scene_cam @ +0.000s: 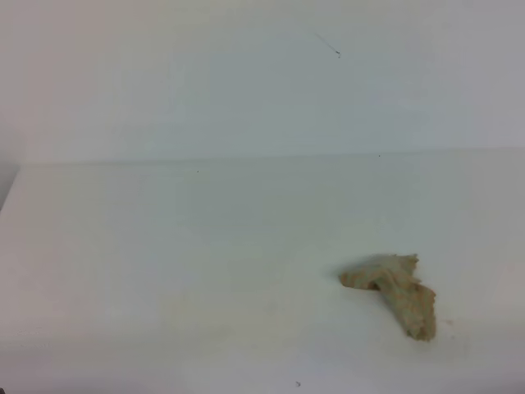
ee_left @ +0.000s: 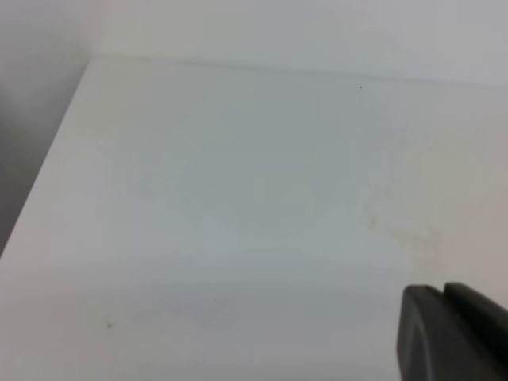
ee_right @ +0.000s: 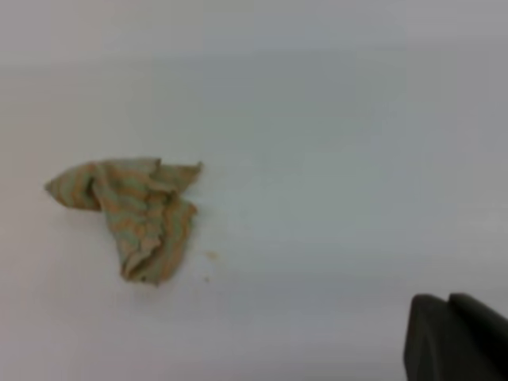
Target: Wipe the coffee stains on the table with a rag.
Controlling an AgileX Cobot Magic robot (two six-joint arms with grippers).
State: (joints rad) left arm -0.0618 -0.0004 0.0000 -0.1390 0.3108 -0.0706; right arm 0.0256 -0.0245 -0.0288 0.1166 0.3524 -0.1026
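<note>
The rag (scene_cam: pixel 394 290) lies crumpled on the table (scene_cam: pixel 164 246), lower right of the high view. Faint tan coffee stains (ee_left: pixel 413 234) show mid-right in the left wrist view. The right gripper (ee_right: pixel 456 337) is closed, holding nothing; the left gripper (ee_left: pixel 452 333) I cannot tell.

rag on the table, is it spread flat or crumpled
Crumpled. The rag lies bunched in folds on the table, an uneven shape with raised creases, not laid out flat; nothing holds it.
</note>
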